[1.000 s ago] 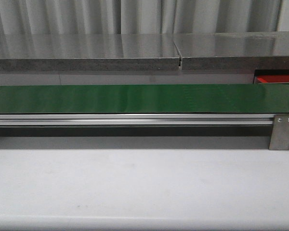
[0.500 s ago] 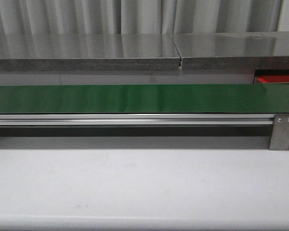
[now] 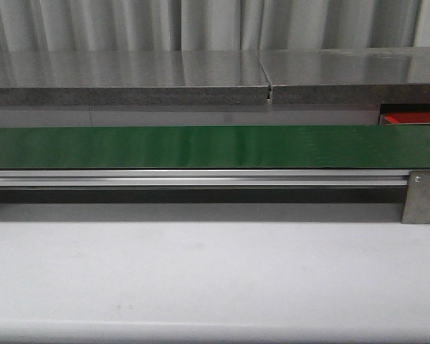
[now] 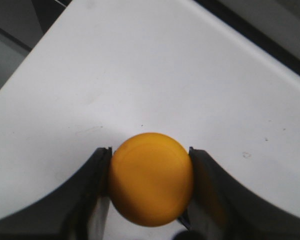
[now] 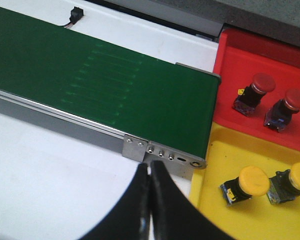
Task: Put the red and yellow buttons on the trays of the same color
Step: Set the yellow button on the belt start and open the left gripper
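Green conveyor belt, white table, stone counter behind

A long glossy green belt (image 3: pixel 201 147) runs across the white table (image 3: pixel 215 272) on an aluminium rail (image 3: pixel 193 178), with a metal end bracket (image 3: pixel 421 196) at the right. Behind it stands a stone counter (image 3: pixel 129 75) before grey curtains (image 3: pixel 93 25). A black cable plug (image 5: pixel 76 12) lies beyond the belt.

The belt (image 3: pixel 201 147) is glossy dark green with faint pale stripes across it, edged by a silver metal rail (image 3: pixel 193 178). The table (image 3: pixel 201 272) is plain white. The red tray (image 5: pixel 250 55) holds 2 buttons with dark red caps (image 5: pixel 262 82) and black bodies. The yellow tray (image 5: pixel 225 220) holds 2 buttons with yellow caps (image 5: pixel 254 180). The left hand (image 4: pixel 150 200) is black and grips an orange-yellow button (image 4: pixel 151 177). The right hand (image 5: pixel 150 200) is black too.
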{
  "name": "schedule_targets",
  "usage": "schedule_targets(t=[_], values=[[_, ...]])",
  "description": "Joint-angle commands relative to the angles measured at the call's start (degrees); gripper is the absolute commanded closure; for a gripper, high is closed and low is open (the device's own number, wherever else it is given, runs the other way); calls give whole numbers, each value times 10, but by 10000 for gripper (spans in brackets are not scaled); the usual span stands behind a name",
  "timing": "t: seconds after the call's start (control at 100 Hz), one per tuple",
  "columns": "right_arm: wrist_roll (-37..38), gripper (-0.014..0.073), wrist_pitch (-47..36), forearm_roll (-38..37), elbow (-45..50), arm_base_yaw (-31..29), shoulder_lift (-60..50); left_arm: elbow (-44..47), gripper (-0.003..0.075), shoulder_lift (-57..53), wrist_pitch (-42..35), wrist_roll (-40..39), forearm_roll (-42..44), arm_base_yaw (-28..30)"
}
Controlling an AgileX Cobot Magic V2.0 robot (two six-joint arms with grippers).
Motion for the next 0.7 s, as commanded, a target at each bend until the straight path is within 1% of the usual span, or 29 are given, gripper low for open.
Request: schedule_targets(t=[0.0,0.15,0.35,0.56,0.69], values=[[-7,712,-35,11,-15,1,-4,-33,741,-75,0,1,-9,-3],[-7,712,-35,11,-15,1,-4,-33,741,-124,47,28,11,-3],[-7,712,-35,11,-15,1,-4,-33,741,-172,100,28,-7,-11],[-7,712,-35,11,-15,1,-4,-32,741,-205,143,28,-2,-56],[-7,712,-35,11,-15,1,-4,-32,741,-209,179,28,26,-97]])
